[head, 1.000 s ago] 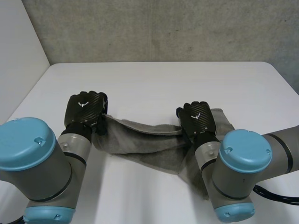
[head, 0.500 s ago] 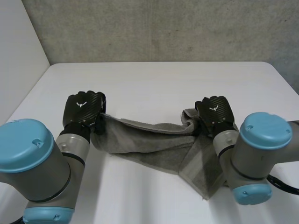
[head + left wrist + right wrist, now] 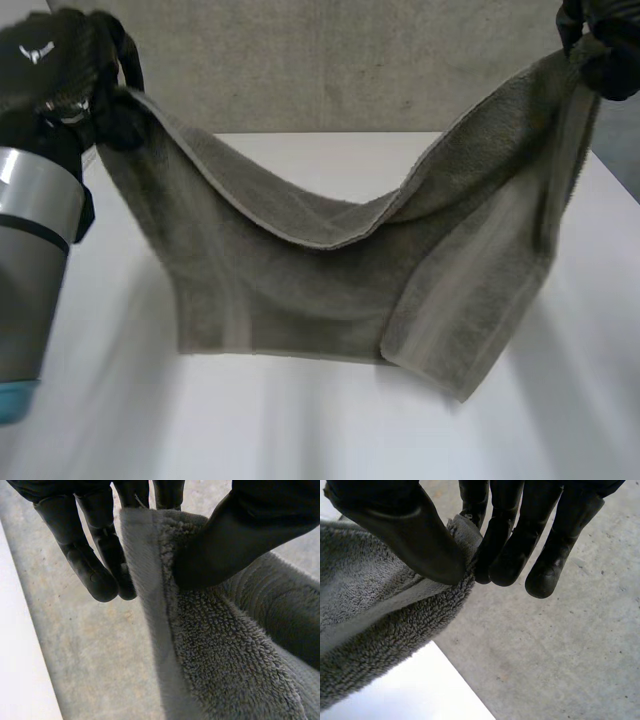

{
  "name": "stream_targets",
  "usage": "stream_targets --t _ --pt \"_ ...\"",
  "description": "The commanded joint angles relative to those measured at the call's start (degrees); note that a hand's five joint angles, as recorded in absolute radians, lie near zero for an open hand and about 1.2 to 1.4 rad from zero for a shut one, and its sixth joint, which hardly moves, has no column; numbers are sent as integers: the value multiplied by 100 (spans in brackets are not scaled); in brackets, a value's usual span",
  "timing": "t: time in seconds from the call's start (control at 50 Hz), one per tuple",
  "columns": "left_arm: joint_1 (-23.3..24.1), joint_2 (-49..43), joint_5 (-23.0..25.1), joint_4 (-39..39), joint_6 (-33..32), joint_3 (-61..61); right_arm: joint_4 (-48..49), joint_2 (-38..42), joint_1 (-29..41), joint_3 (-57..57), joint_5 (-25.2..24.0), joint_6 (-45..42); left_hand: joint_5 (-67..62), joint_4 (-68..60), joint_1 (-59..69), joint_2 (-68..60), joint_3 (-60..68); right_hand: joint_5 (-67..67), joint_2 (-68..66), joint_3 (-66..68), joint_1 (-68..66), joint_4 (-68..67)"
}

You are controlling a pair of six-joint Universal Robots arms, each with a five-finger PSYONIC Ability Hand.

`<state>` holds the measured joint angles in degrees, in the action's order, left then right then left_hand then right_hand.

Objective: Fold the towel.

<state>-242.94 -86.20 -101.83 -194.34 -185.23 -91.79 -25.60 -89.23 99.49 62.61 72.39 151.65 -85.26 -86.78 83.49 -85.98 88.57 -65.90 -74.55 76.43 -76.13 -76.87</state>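
Note:
The grey towel (image 3: 330, 270) hangs in the air between my two raised hands, sagging in the middle, its lower edge near the white table (image 3: 330, 420). My left hand (image 3: 60, 60) is high at the left and pinches one top corner of the towel (image 3: 210, 645) between thumb and fingers (image 3: 95, 565). High at the right, my right hand (image 3: 605, 45) pinches the other top corner of the towel (image 3: 385, 615) between its thumb and fingers (image 3: 510, 545). A doubled flap of cloth hangs lower on the right side.
A grey concrete wall (image 3: 330, 70) stands behind the table. The table's far edge (image 3: 320, 135) shows above the sagging cloth. My left forearm (image 3: 30, 260) stands upright at the left.
Both hands have risen from table level to high in the air and moved apart, lifting the towel off the table. The right hand closed on its corner.

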Motion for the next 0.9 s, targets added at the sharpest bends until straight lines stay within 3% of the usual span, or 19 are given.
stream_targets --t 0.02,0.08,0.16,0.22,0.26,0.28,0.34,0.36,0.4,0.48,0.52,0.6,0.74,0.9 --pt "-157 -859 409 897 -109 512 -569 424 -141 181 -120 -944 1526 678 -349 598 -857 -410 -545 357 -387 -313" --pt "-184 -1580 418 995 -451 661 -639 1502 -88 331 195 -1645 1526 678 -349 598 -857 -410 -545 357 -387 -313" --pt "-210 -2225 418 951 -928 882 -560 2059 0 181 469 -1805 1526 678 -349 598 -857 -410 -545 357 -387 -313" --pt "-280 -2987 427 785 -1620 1818 245 2935 219 -896 925 -1744 1526 678 -349 598 -857 -410 -545 357 -387 -313" --pt "-298 -3147 427 688 -1700 2258 753 3129 315 -1318 1030 -1718 1526 678 -349 598 -857 -410 -545 357 -387 -313" --pt "-298 -3148 427 687 -1701 2262 759 3131 316 -1322 1031 -1717 1526 678 -349 598 -857 -410 -545 357 -387 -313" --pt "-324 -3324 348 39 -1605 3822 2913 3228 536 -1989 1225 -1297 1526 678 -349 598 -857 -410 -545 357 -387 -313" --pt "-324 -3324 348 37 -1604 3826 2921 3228 536 -1990 1225 -1295 1526 678 -349 598 -857 -410 -545 357 -387 -313" --pt "-412 -3263 287 -531 -1360 4378 4338 3001 606 -1789 1242 -858 1526 678 -349 598 -857 -410 -545 357 -387 -313" --pt "-474 -3043 251 -965 -1024 4486 4916 2551 597 -1383 1146 -504 1526 678 -349 598 -857 -410 -545 357 -387 -313" --pt "-500 -2859 269 -1079 -779 4276 4863 2357 615 -1172 996 -381 1526 678 -349 598 -857 -410 -545 357 -387 -313" --pt "-622 -2701 330 -1140 -646 3242 4258 2164 536 -287 6 -136 1526 678 -349 598 -857 -410 -545 357 -387 -313" --pt "-755 -2471 436 -1352 -638 1515 3694 2041 351 691 -559 -153 1526 678 -349 598 -857 -410 -545 357 -387 -313" --pt "-1062 -2112 945 -2466 -638 -1426 3307 1839 -491 2726 -1427 -389 1526 678 -349 598 -857 -410 -545 357 -387 -313"
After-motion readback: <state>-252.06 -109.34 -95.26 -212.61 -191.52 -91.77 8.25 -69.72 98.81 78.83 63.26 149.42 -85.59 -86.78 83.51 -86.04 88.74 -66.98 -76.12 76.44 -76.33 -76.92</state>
